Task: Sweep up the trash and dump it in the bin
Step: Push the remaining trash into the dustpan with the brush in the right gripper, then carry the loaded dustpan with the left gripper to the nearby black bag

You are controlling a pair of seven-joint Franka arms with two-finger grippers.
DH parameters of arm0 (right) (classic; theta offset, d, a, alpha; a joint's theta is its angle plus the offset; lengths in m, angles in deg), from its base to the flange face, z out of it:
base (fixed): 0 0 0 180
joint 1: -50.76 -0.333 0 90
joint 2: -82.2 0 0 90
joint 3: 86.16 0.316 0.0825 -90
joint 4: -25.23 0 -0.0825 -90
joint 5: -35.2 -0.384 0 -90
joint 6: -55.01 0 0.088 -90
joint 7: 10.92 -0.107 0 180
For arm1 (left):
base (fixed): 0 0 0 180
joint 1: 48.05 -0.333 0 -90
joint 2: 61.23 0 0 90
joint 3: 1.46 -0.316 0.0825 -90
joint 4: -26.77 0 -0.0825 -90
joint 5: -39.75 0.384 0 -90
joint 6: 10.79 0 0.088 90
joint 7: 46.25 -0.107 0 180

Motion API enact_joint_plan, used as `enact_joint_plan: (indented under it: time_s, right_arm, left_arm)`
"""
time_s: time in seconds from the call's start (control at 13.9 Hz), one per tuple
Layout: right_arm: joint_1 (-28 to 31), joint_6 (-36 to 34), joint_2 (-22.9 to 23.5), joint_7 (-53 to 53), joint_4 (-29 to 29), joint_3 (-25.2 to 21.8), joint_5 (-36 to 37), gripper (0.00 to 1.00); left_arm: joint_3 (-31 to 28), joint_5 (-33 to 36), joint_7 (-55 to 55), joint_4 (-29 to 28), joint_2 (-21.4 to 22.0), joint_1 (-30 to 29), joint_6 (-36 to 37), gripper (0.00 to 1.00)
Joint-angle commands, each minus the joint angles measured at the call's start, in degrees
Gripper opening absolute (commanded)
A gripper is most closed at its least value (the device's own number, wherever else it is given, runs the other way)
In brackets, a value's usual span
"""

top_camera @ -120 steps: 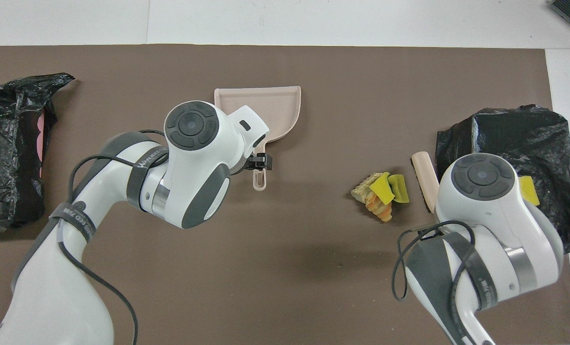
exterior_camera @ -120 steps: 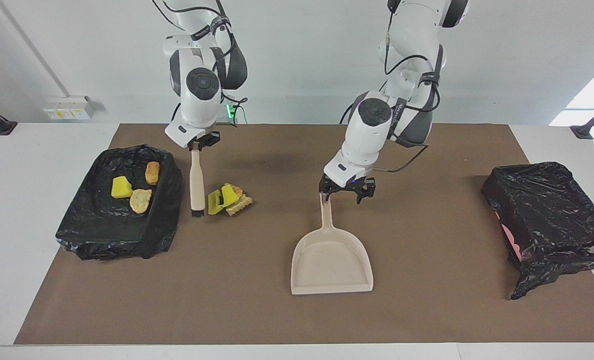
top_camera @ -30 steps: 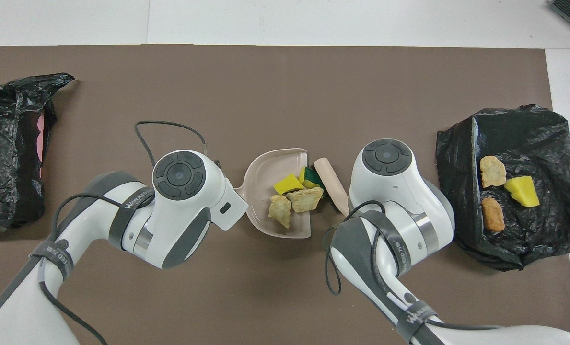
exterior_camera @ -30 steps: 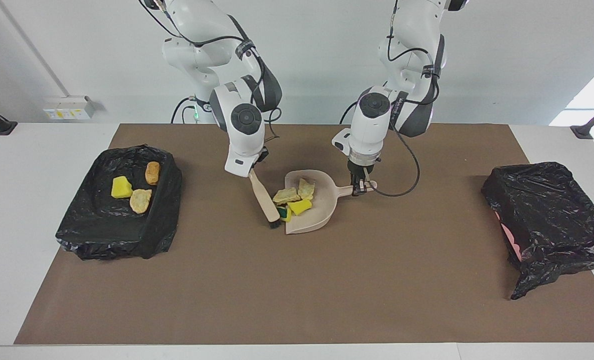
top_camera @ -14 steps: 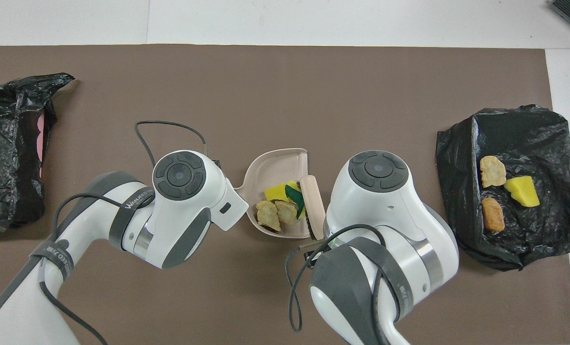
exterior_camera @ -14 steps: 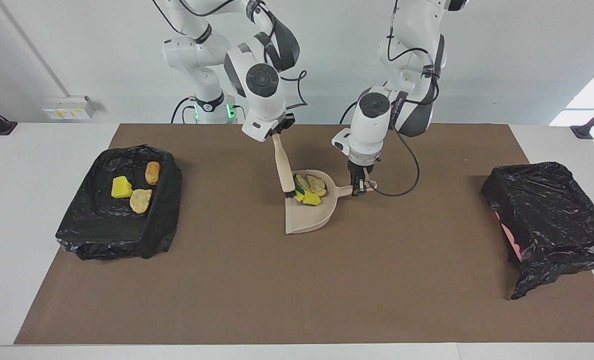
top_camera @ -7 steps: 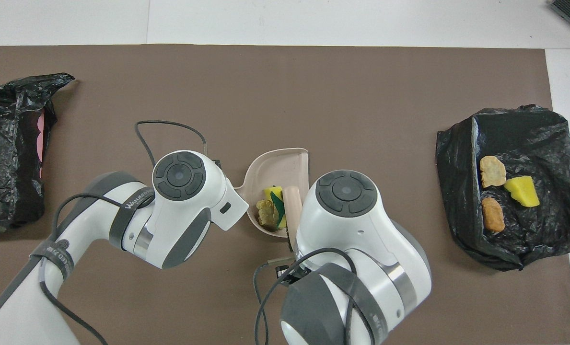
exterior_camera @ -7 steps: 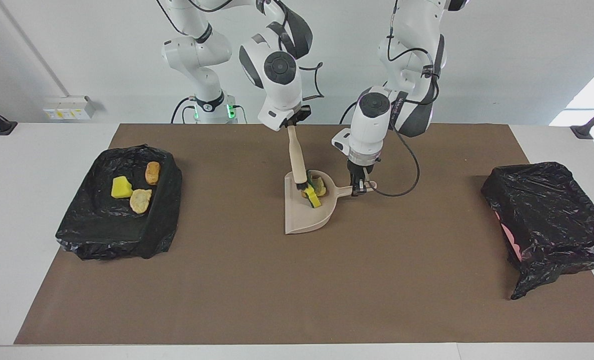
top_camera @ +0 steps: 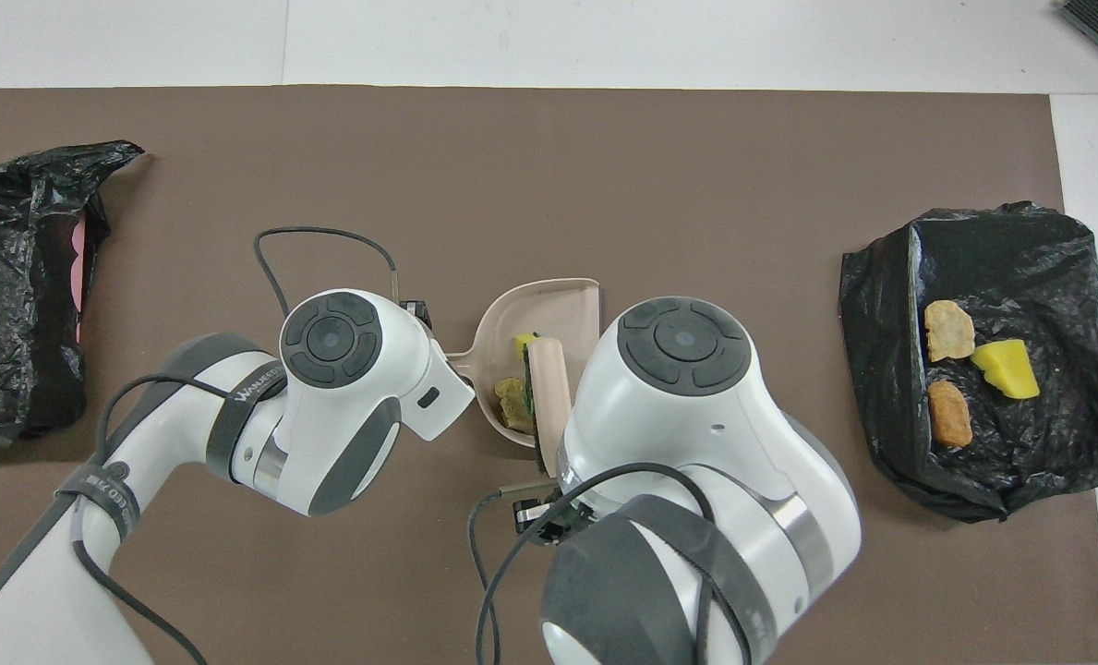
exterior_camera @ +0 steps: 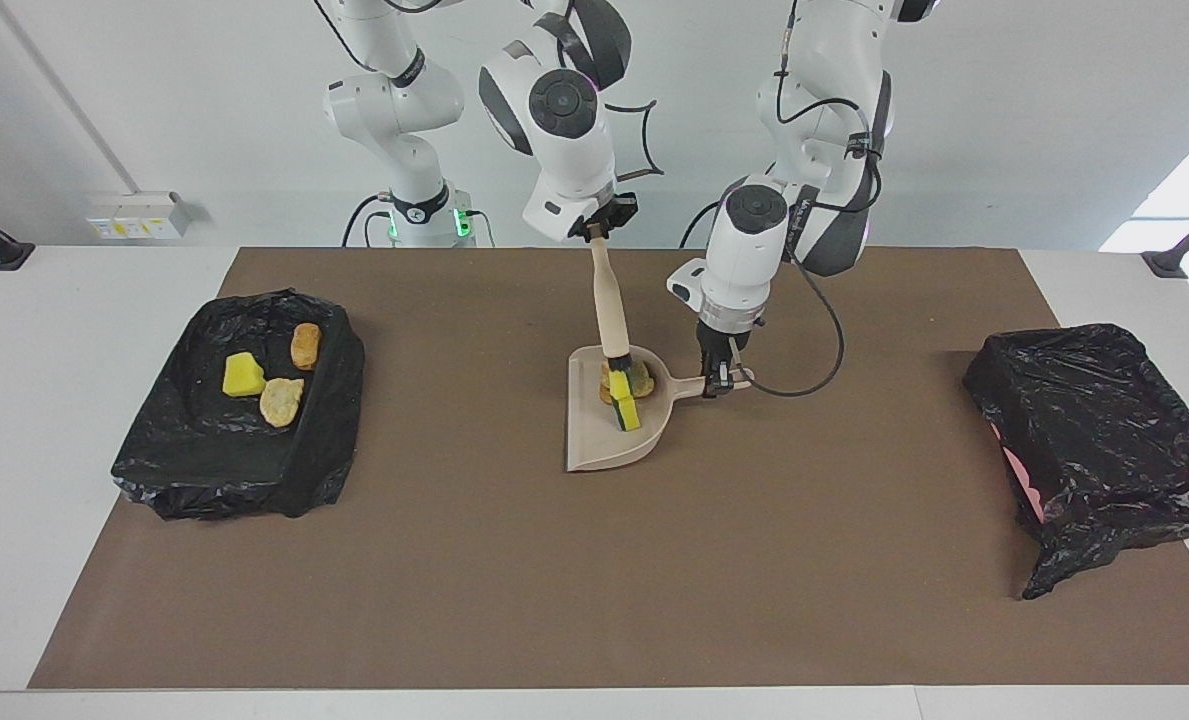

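Brown mat (exterior_camera: 594,560), 2 bins (exterior_camera: 239,450), 1 dustpan (exterior_camera: 594,445)

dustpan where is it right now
The dustpan sits mid-mat, scraps piled by its handle under the brush; the left gripper holds that handle.

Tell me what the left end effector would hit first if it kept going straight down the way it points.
The left end effector points down, shut on the dustpan handle, so it would likely meet that handle first, with the brown mat directly beneath.
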Motion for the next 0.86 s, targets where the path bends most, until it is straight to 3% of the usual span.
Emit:
enact_joint_plan:
  time_s: [0.0, 0.29, 0.65, 0.79]
  right_arm:
    - [0.9, -3.9, 2.7, -2.7, -6.0, 0.5, -2.0, 0.00]
    - [1.0, -6.1, 4.3, -4.5, -8.8, 0.5, -1.4, 0.00]
    - [5.3, -11.9, -4.7, -3.4, -7.8, -0.3, -0.7, 0.00]
    - [7.3, -14.0, -10.5, -2.5, -3.7, -0.3, -0.7, 0.00]
  left_arm:
    - [0.0, -6.8, -6.4, -1.8, 0.8, -2.3, -2.1, 0.00]
    - [0.0, -16.4, -15.1, -1.8, 0.6, -5.5, -1.4, 0.00]
    - [-0.1, -20.7, -21.7, 1.1, -0.6, -10.1, 3.8, 0.00]
    - [-0.2, -20.6, -25.0, 3.9, -1.2, -12.5, 7.1, 0.00]
